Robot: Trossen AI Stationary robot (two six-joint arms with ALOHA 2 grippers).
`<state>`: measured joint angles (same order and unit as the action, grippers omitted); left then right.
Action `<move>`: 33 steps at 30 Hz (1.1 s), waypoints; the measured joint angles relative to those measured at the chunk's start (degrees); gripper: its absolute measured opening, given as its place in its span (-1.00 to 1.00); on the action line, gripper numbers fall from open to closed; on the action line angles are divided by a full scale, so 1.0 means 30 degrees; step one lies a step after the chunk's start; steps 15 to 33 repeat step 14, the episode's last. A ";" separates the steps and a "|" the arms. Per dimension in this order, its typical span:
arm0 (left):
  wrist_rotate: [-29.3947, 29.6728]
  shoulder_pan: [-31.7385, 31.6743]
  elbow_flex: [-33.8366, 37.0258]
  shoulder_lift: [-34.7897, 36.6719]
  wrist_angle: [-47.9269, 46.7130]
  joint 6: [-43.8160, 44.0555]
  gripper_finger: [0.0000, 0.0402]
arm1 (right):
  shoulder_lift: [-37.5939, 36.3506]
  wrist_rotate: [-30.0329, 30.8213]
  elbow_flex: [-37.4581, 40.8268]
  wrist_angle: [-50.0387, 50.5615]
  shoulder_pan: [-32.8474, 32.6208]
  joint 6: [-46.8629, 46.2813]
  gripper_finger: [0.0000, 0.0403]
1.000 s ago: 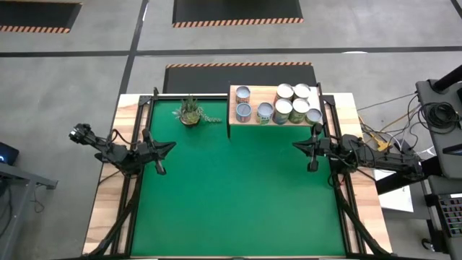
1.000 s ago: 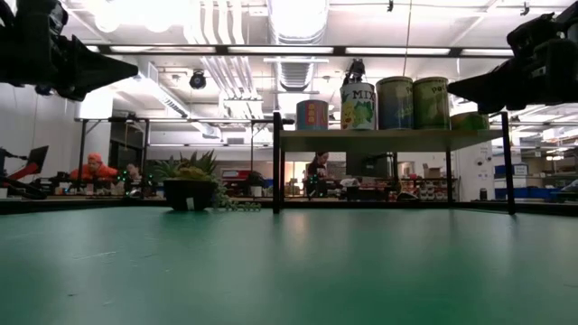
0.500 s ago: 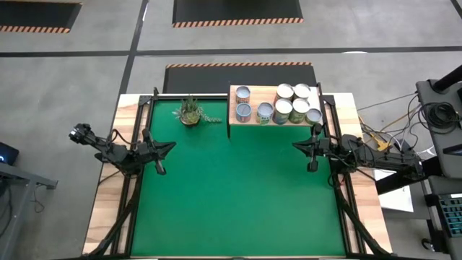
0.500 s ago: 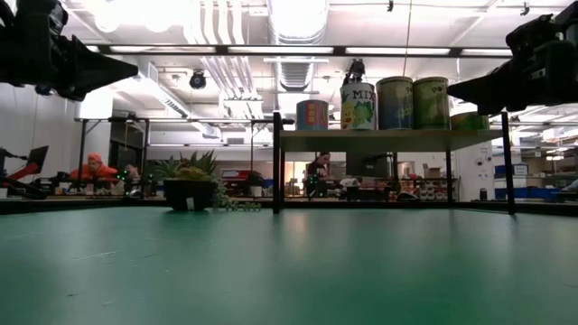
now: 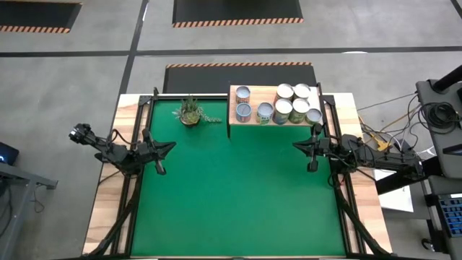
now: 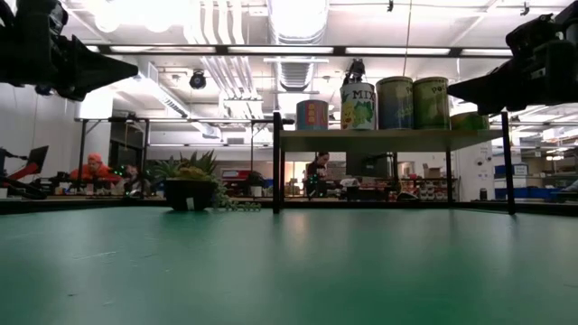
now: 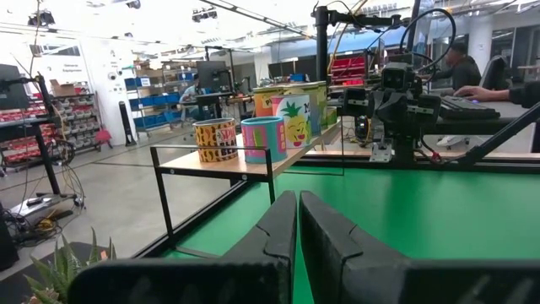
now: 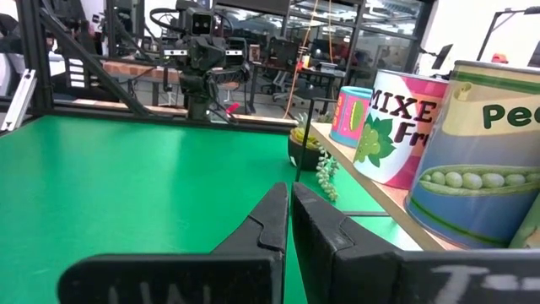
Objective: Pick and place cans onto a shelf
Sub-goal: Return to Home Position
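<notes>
Nothing is moving since a second ago: my left gripper (image 5: 170, 146) and right gripper (image 5: 295, 146) are hovering parked, fingers closed and empty, cans (image 5: 283, 108) all sitting on the shelf (image 5: 263, 92), so placement is looking finished.

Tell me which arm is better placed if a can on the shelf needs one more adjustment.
The right arm, probably. The right gripper hangs, shut and empty, just in front of the shelf end where most cans stand. The left gripper waits across the mat, nearer the plant.
</notes>
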<state>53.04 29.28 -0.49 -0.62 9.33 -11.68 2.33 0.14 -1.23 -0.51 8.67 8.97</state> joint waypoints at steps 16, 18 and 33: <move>-0.0007 -0.0001 -0.0240 0.0005 0.0002 -0.0007 -1.00 | 0.0000 -0.0015 -0.0036 -0.0044 0.0000 0.0000 -0.96; -0.0007 -0.0001 -0.0240 0.0005 0.0002 -0.0007 -1.00 | 0.0000 -0.0015 -0.0036 -0.0044 0.0000 0.0000 -0.96; -0.0007 -0.0001 -0.0240 0.0005 0.0002 -0.0007 -1.00 | 0.0000 -0.0015 -0.0036 -0.0044 0.0000 0.0000 -0.96</move>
